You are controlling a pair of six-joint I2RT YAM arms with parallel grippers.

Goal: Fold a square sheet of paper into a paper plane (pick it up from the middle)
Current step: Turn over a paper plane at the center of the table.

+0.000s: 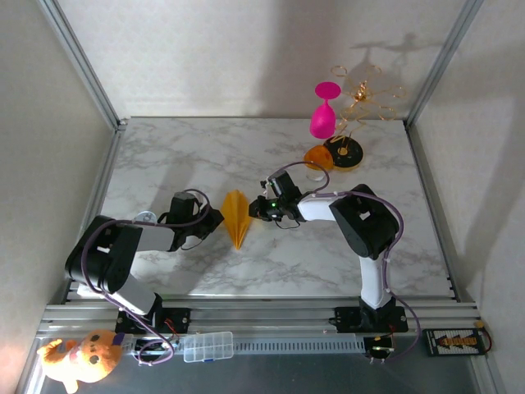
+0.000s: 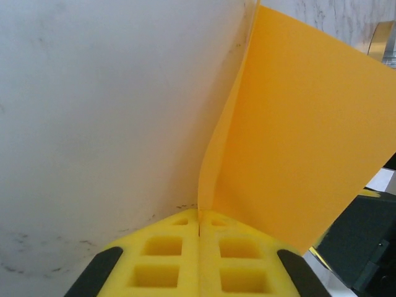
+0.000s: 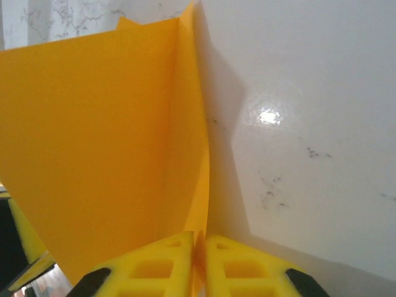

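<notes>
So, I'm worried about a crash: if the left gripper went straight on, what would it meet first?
The left gripper is shut on the paper, so that comes first; beyond it, probably the marble table, though depth is unclear.

Robot lab test cell: a white marble-pattern tabletop with grey veins point(image 1: 205, 156) is boxed in by plain white wall panels point(image 1: 230, 49) on silver aluminium extrusion posts point(image 1: 82, 61). Two black-and-white robot arms point(image 1: 361, 217) are bolted to a slotted aluminium rail point(image 1: 271, 316), with a clear plastic compartment box point(image 1: 208, 346) just beside it.
</notes>
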